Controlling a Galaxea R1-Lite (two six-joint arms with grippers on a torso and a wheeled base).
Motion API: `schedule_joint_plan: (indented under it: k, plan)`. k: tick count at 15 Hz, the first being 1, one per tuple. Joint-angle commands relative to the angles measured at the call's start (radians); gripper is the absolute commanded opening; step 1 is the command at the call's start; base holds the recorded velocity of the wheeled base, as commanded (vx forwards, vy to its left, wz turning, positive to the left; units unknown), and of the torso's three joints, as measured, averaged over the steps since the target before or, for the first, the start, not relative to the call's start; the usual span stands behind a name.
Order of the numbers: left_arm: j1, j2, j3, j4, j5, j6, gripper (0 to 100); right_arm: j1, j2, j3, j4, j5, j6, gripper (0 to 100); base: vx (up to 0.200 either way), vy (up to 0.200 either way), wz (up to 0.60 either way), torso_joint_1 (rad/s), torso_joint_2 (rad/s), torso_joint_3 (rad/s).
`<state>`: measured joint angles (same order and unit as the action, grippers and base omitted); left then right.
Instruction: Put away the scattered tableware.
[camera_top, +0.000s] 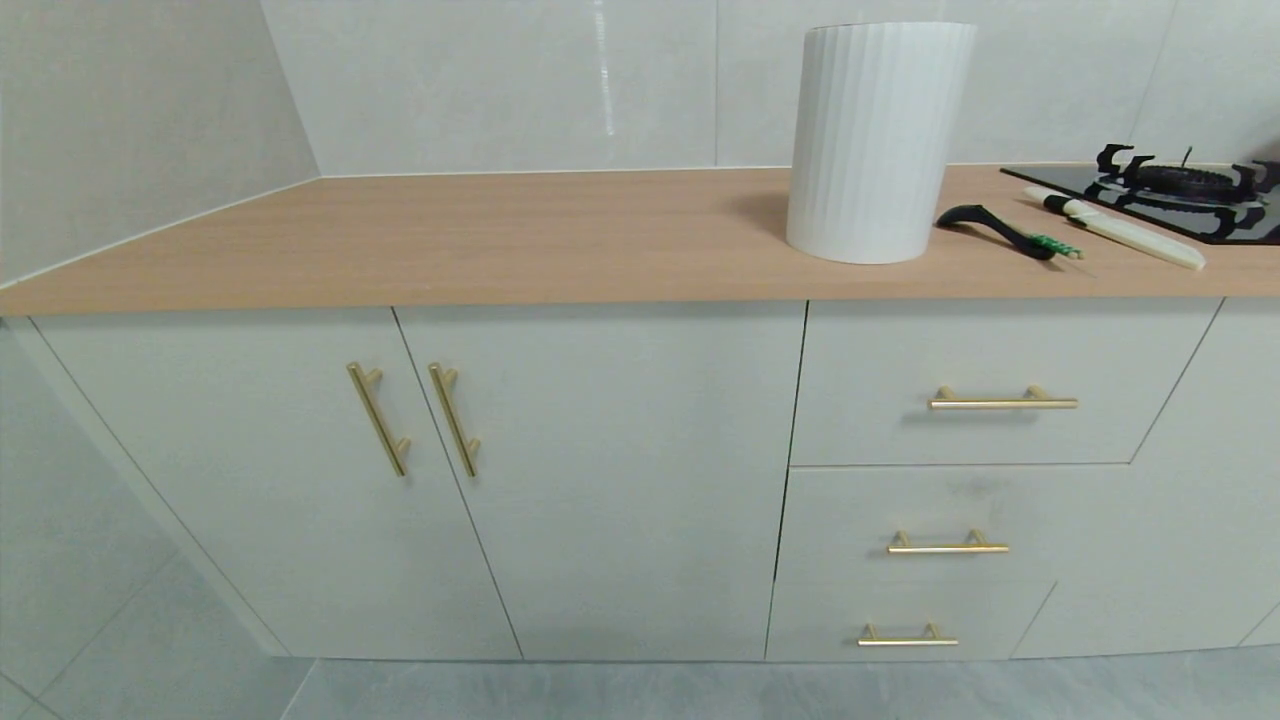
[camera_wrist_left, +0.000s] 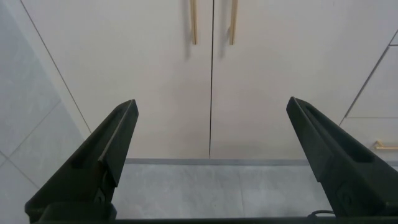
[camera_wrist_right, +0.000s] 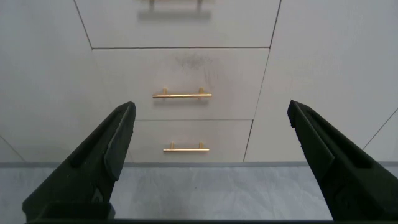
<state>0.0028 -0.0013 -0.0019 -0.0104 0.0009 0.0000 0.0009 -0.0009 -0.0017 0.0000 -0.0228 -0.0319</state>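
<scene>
Countertop (camera_top: 500, 240): knife (camera_top: 1120, 228); left pincer (camera_wrist_left: 211, 104), right pincer (camera_wrist_right: 211, 106) well below.

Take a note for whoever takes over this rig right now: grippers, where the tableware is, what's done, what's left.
Left gripper: open, empty, low in front of the double cabinet doors.
Right gripper: open, empty, facing the lower drawers, which are shut.
On the counter: a black-handled utensil with a green tip, just right of the tall white container; a white knife further right, at the hob's near edge.
Done: nothing put away yet.
Left: pick up both pieces and stow them, probably in the container.
</scene>
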Motion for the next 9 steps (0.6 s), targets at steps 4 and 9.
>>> schedule_joint_plan:
  k: [4,9]
  plan:
    - [0.0,0.001,0.0,0.0,0.001,0.0,100,0.011,0.081,-0.119,0.002,0.001,0.009,100,0.0,0.0,0.0,0.0,0.0,0.0]
    - [0.0,0.001,-0.001,0.0,0.001,0.0,100,0.018,0.754,-0.342,-0.002,0.127,0.009,100,0.0,0.0,0.0,0.0,0.0,0.0]
